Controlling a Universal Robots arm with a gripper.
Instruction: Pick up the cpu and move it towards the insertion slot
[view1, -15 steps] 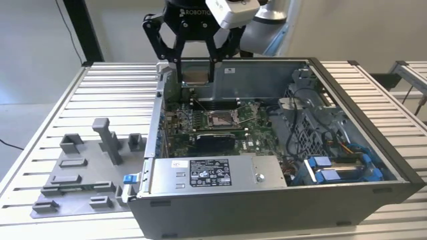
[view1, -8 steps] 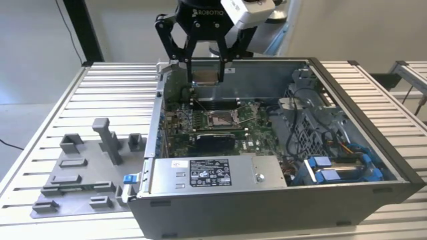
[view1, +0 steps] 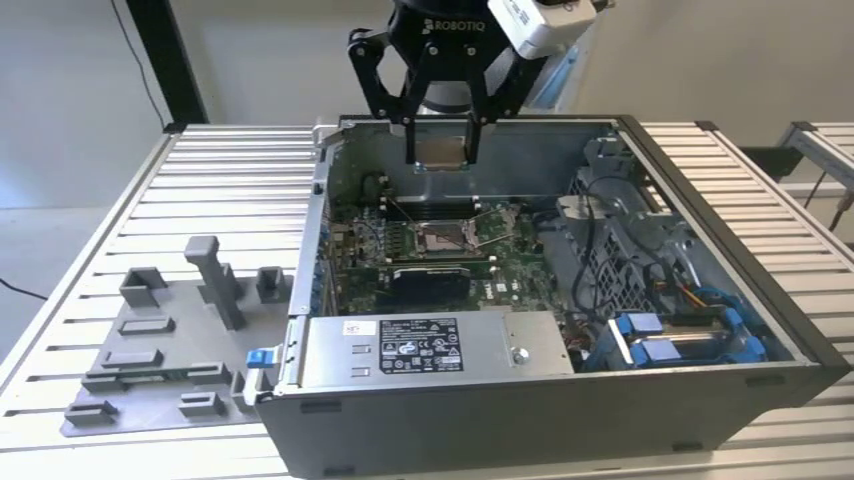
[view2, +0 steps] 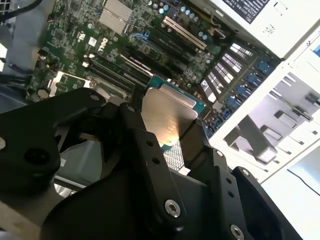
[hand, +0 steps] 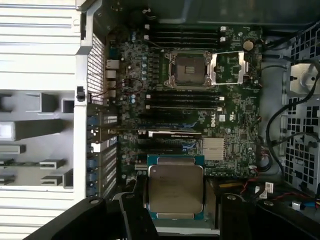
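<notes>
My gripper (view1: 442, 150) hangs above the inside of the open computer case, shut on the cpu (view1: 442, 150), a flat square chip with a silvery top and a thin green rim. Both wrist views show the cpu (hand: 175, 187) (view2: 167, 114) clamped between the black fingers (hand: 131, 212). The insertion slot (view1: 445, 239) lies below and nearer the camera on the green board, its silver frame around a brownish centre. In the first wrist view the insertion slot (hand: 189, 68) sits well apart from the held chip, its hinged cover folded open beside it.
The case walls (view1: 694, 190) ring the board. A silver power supply box (view1: 434, 345) sits at the case front, with cables and blue drive clips (view1: 674, 335) at the exterior view's right. A grey fixture plate with blocks (view1: 174, 350) lies on the slatted table at the exterior view's left.
</notes>
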